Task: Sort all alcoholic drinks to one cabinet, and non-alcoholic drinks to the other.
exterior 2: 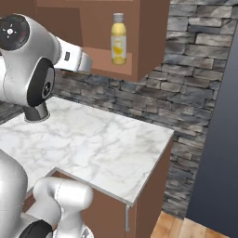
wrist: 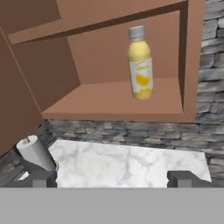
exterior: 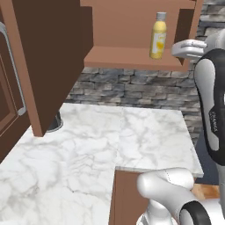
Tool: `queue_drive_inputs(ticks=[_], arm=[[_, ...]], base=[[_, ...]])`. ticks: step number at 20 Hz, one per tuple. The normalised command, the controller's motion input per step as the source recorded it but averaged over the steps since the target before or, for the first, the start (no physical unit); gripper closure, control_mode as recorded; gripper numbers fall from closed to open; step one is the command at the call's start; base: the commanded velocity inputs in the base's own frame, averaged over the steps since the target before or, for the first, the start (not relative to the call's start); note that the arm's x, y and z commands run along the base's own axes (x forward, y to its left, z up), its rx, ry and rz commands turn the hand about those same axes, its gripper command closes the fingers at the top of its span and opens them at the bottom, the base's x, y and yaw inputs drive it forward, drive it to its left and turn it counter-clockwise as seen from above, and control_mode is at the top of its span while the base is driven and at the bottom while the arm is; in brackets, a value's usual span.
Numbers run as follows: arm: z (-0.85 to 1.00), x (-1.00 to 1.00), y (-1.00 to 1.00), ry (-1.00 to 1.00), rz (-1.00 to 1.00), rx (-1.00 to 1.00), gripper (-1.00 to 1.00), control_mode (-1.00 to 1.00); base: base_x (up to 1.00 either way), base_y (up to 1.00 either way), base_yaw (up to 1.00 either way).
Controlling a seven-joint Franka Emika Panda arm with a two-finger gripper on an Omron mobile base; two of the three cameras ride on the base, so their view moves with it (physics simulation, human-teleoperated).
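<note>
Yellow juice bottle stood upright near the cabinet shelf right edge; jaws apart, empty. Placement judged complete; next, fetch another drink.

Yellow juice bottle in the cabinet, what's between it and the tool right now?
Nothing: in the hand view, bare shelf and open air separate the open tool from the yellow juice bottle.

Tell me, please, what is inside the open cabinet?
A yellow bottle stands upright on the cabinet shelf, toward its right end. The door covers the far left part.
</note>
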Motion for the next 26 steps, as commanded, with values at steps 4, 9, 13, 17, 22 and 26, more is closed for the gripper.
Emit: queue_drive_inputs(ticks=[4, 9, 13, 17, 22, 26], arm=[[-0.20, -0.49, 0.22, 0.20, 0.02, 0.02, -1.00, -1.00], [-0.27, -0.26, 0.16, 0.32, 0.00, 0.00, -1.00, -1.00], [-0.29, 0.00, 0.03, 0.44, 0.00, 0.00, -1.00, -1.00], [-0.15, 0.04, 0.00, 0.33, 0.01, 0.00, -1.00, -1.00], [-0.11, -0.01, 0.00, 0.12, 0.00, 0.00, -1.00, 1.00], [0.00, 0.00, 0.00, 0.00, 0.00, 0.00, -1.00, 1.00]], base=[[0.00, 0.00, 0.00], [0.00, 0.00, 0.00], [0.00, 0.00, 0.00], [0.00, 0.00, 0.00], [-0.05, 0.00, 0.00], [-0.71, -0.14, 0.00]])
